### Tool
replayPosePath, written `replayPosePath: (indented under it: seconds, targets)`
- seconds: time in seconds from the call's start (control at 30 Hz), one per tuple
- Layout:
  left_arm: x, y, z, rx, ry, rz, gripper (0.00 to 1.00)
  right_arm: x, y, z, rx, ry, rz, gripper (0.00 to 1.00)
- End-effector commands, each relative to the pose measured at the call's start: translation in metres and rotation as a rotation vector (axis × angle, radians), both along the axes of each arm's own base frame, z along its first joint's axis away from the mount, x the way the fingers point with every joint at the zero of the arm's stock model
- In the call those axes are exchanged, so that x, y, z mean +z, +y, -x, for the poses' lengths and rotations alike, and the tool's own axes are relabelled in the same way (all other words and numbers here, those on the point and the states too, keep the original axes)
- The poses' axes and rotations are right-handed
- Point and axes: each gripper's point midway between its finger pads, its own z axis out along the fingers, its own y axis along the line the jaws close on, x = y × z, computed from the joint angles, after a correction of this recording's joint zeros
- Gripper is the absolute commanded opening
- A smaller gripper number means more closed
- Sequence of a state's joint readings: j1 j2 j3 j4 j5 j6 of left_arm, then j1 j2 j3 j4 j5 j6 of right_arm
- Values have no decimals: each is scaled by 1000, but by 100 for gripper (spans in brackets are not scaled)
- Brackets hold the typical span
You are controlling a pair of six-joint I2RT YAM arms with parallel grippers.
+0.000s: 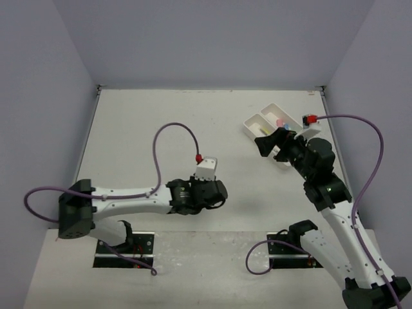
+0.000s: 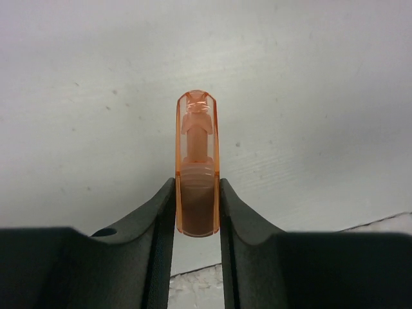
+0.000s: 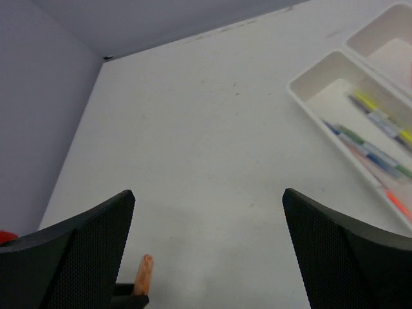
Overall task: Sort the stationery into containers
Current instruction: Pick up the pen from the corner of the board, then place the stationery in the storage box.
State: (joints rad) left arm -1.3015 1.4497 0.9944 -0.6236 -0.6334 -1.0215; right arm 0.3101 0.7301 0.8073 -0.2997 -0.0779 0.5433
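A stubby, see-through orange marker piece is clamped between the black fingers of my left gripper and sticks out forward well above the table. In the top view the left gripper is over the table's middle front. The same orange piece shows at the bottom left of the right wrist view. My right gripper stands wide open with nothing between its fingers. From above, it hovers at the near left side of the white two-compartment tray. Several thin pens lie in the tray's nearer compartment.
The tray sits at the far right of the white table, angled. Purple walls close off the left, back and right sides. A purple cable loops over the table from the left wrist.
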Motion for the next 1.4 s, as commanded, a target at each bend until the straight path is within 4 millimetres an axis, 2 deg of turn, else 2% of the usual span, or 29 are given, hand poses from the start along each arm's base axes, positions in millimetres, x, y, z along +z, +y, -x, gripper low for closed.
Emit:
replayPosePath:
  seconds: [0.0,0.07,0.17,0.27,0.33,0.43,0.5,0.57,0.7,0.9,1.0,1.07,1.1,1.13,1.17,1.23,1.33,1.37]
  targets:
    - [93,11,-39,17,-282,268,0,20,72,18,332,13,-284,99]
    - [119,15,-43,-45,-392,355,0,25,93,19,382,17,-326,99]
    - [144,24,-43,-73,-473,420,0,33,112,23,425,16,-376,99]
    - [160,26,-46,-95,-536,447,0,34,130,27,455,37,-388,95]
    - [167,20,-45,-140,-567,463,0,36,141,28,465,34,-381,89]
    - [167,13,-45,-167,-565,464,0,35,154,29,483,32,-355,76]
    - [165,10,-45,-178,-560,460,0,34,162,33,502,41,-339,72]
    - [164,6,-45,-185,-552,461,0,27,174,36,519,57,-307,61]
    - [163,5,-43,-194,-548,469,0,19,186,41,549,75,-298,55]
    - [164,6,-42,-200,-546,469,0,14,197,49,587,88,-300,37]
    - [164,5,-42,-206,-540,465,0,11,204,51,609,95,-290,22]
    - [163,4,-42,-208,-537,457,12,10,207,52,622,94,-282,8]
    - [162,4,-42,-207,-536,452,14,10,207,51,621,93,-279,7]
    - [161,5,-42,-209,-535,444,43,9,205,50,611,89,-272,4]
    - [160,6,-42,-209,-534,440,65,8,205,50,610,85,-267,1]
    - [157,8,-42,-201,-525,424,98,7,200,45,581,64,-244,0]
    - [151,11,-43,-180,-494,393,100,3,191,33,516,34,-186,0]
    - [141,15,-42,-178,-469,359,100,0,188,29,487,41,-174,0]
